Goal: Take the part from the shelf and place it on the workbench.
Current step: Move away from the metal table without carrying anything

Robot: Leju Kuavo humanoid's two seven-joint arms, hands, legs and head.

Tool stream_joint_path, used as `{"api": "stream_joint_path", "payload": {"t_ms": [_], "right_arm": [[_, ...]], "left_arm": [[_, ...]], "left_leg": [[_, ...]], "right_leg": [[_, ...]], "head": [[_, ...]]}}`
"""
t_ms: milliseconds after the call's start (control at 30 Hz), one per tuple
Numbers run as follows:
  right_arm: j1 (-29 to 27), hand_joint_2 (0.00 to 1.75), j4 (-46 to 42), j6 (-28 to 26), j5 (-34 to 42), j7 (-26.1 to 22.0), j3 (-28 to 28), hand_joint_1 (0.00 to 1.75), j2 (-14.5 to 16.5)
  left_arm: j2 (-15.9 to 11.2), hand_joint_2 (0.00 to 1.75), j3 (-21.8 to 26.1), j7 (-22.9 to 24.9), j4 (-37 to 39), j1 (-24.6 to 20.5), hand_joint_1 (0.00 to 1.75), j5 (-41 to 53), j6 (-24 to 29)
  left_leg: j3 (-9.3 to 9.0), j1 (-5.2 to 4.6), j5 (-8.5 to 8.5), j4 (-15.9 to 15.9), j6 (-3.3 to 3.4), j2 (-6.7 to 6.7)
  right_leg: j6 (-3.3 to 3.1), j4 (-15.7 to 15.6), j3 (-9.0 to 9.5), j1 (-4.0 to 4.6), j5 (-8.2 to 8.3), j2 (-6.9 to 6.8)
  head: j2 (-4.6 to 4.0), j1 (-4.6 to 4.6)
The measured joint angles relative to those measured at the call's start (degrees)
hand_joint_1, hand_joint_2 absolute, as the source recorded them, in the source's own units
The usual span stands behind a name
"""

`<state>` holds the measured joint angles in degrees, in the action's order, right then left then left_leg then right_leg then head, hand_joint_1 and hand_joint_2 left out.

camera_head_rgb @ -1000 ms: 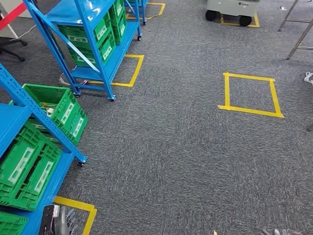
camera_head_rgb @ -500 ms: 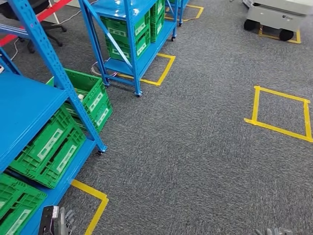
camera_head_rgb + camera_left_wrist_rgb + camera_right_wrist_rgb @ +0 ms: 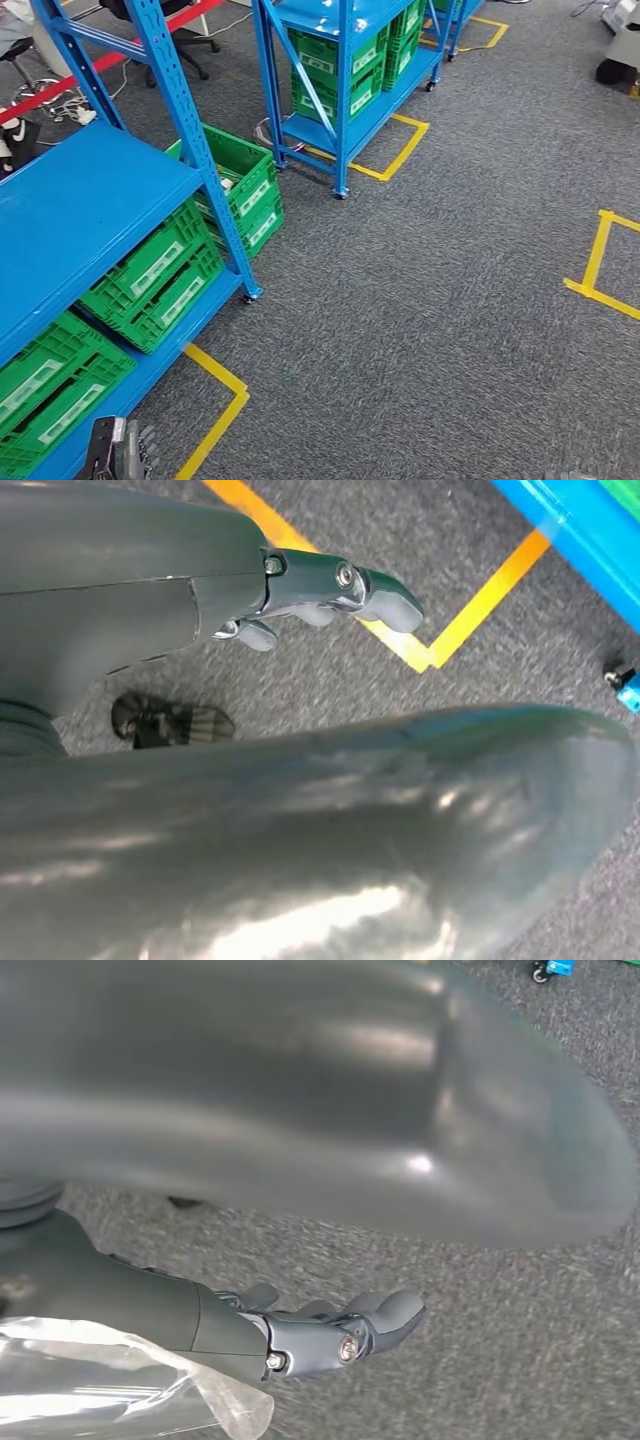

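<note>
The near blue shelf (image 3: 83,200) fills the left of the head view, with green crates (image 3: 151,275) on its lower levels. One green crate (image 3: 245,185) at its far end holds small items that I cannot make out. My left hand (image 3: 121,455) hangs at the bottom left, beside the shelf's front; its fingers (image 3: 332,580) are stretched out and hold nothing. My right hand (image 3: 226,1320) hangs over the carpet with its fingers (image 3: 377,1315) straight. A clear plastic sheet (image 3: 113,1390) lies along the hand's base.
A second blue shelf (image 3: 340,60) with green crates stands farther back. Yellow floor tape (image 3: 219,400) marks the near shelf's corner, and another taped square (image 3: 596,265) lies at the right. An office chair (image 3: 173,20) and red barrier tape (image 3: 98,65) are behind the shelves. Grey carpet spreads to the right.
The whole view has swung left: both shelves and the taped squares have slid right in the picture, and the near shelf looms larger. My hands still hang low.
</note>
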<state>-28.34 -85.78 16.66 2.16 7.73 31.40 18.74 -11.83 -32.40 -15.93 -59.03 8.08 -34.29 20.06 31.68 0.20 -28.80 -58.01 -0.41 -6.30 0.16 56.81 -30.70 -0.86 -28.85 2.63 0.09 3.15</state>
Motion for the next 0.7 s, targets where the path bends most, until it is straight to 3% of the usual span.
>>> {"api": "stream_joint_path", "payload": {"t_ms": [67, 133, 167, 200, 267, 333, 400, 433, 467, 533, 600, 633, 667, 700], "right_arm": [[0.02, 0.0, 0.11, 0.03, 0.03, -0.04, 0.02, 0.0, -0.04], [-0.02, 0.0, 0.27, 0.04, 0.04, 0.02, 0.02, 0.0, -0.05], [0.0, 0.0, 0.32, 0.04, 0.04, 0.08, 0.01, 0.0, -0.05], [0.03, 0.0, 0.34, 0.04, 0.05, 0.14, -0.01, 0.0, -0.05], [0.06, 0.0, 0.34, 0.04, 0.07, 0.22, -0.02, 0.0, -0.05], [0.06, 0.0, 0.34, 0.03, 0.12, 0.25, -0.04, 0.0, -0.05], [0.17, 0.0, 0.34, -0.01, 0.2, 0.27, -0.1, 0.0, -0.05], [0.27, 0.0, 0.33, -0.03, 0.22, 0.28, -0.16, 0.0, -0.05], [0.38, 0.0, 0.32, -0.04, 0.22, 0.3, -0.23, 0.0, -0.08], [0.43, 0.0, 0.31, -0.05, 0.25, 0.28, -0.35, 0.0, -0.16], [0.29, 0.0, 0.38, -0.06, 0.25, 0.29, -0.39, 0.0, -0.24], [0.23, 0.0, 0.45, -0.08, 0.23, 0.31, -0.39, 0.0, -0.25], [0.19, 0.0, 0.51, -0.1, 0.23, 0.32, -0.4, 0.0, -0.28], [0.19, 0.0, 0.56, -0.13, 0.23, 0.32, -0.4, 0.0, -0.31]], "left_arm": [[-0.05, 0.0, -0.04, 0.0, -0.08, -0.17, 0.0, 0.01, 0.04], [-0.08, 0.0, -0.05, 0.01, -0.14, -0.29, 0.0, 0.11, 0.15], [-0.08, 0.0, -0.07, 0.01, -0.15, -0.22, 0.0, 0.21, 0.24], [-0.09, 0.0, -0.08, 0.02, -0.16, -0.14, 0.0, 0.33, 0.32], [-0.17, 0.0, -0.09, 0.02, -0.21, -0.05, 0.0, 0.51, 0.4], [-0.27, 0.0, -0.09, 0.03, -0.32, -0.19, 0.0, 0.65, 0.48], [-0.34, 0.0, -0.09, 0.06, -0.41, -0.25, 0.0, 0.8, 0.63], [-0.37, 0.0, -0.1, 0.07, -0.44, -0.16, 0.0, 0.85, 0.7], [-0.39, 0.0, -0.1, 0.08, -0.44, -0.01, 0.0, 0.86, 0.75], [-0.41, 0.0, -0.09, 0.09, -0.5, 0.01, 0.0, 0.89, 0.79], [-0.4, 0.0, -0.08, 0.09, -0.56, -0.18, 0.0, 0.9, 0.79], [-0.4, 0.0, -0.08, 0.09, -0.57, -0.19, 0.0, 0.91, 0.79], [-0.39, 0.0, -0.09, 0.09, -0.57, -0.15, 0.0, 0.91, 0.79], [-0.37, 0.0, -0.11, 0.1, -0.57, -0.09, 0.0, 0.92, 0.79]], "left_leg": [[2.36, -0.05, -3.15, -5.16, -0.5, 3.46], [5.85, 0.13, -6.37, -12.45, -1.01, 5.37], [6.79, 0.24, -6.71, -14.44, -1.19, 5.63], [6.76, 0.32, -5.96, -14.42, -1.31, 5.82], [3.58, 0.36, -1.97, -8.29, -1.24, 6.98], [-0.03, -0.03, 0.66, -1.26, -0.81, 9.28], [-0.97, -0.42, 0.83, 1.01, -0.23, 9.97], [-0.86, -0.42, 0.92, 1.15, 0.13, 9.32], [-0.89, -0.34, 1.07, 1.32, 0.45, 8.75], [-1.0, -0.06, 1.37, 1.68, 1.14, 7.59], [-0.93, 0.09, 1.48, 1.75, 1.52, 6.39], [-0.86, 0.1, 1.49, 1.73, 1.6, 5.72], [-0.85, 0.08, 1.49, 1.71, 1.61, 5.02], [-0.89, 0.08, 1.48, 1.69, 1.6, 4.28]], "right_leg": [[-0.58, -0.36, 0.28, -0.06, 0.01, -1.74], [-0.82, -0.37, 0.39, 0.06, -0.21, -3.47], [-0.82, -0.37, 0.48, 0.09, -0.34, -4.29], [-0.78, -0.36, 0.61, 0.1, -0.49, -5.09], [-0.54, -0.36, 1.14, 0.1, -0.83, -6.55], [-0.03, -0.28, 1.59, 0.36, -1.29, -7.79], [0.49, -0.22, 1.88, 0.64, -1.62, -8.94], [0.74, -0.25, 2.09, 0.64, -1.72, -9.51], [1.05, -0.19, 2.19, 0.55, -1.94, -9.38], [1.61, 2.08, 1.26, 0.28, -3.67, -6.71], [1.88, 9.16, -2.2, 0.13, -7.26, -3.52], [1.94, 13.23, -4.3, 0.13, -8.8, -2.98], [1.98, 16.08, -5.88, 0.13, -9.46, -2.79], [1.96, 16.74, -6.46, 0.13, -8.87, -2.71]], "head": [[0.0, -0.22], [0.0, -0.32], [0.0, -0.32], [0.0, -0.32], [0.0, -0.32], [0.0, -0.33], [0.0, -0.33], [0.0, -0.34], [0.0, -0.35], [0.0, -0.19], [0.0, 0.05], [0.0, 0.09], [0.0, 0.11], [0.0, 0.12]]}}
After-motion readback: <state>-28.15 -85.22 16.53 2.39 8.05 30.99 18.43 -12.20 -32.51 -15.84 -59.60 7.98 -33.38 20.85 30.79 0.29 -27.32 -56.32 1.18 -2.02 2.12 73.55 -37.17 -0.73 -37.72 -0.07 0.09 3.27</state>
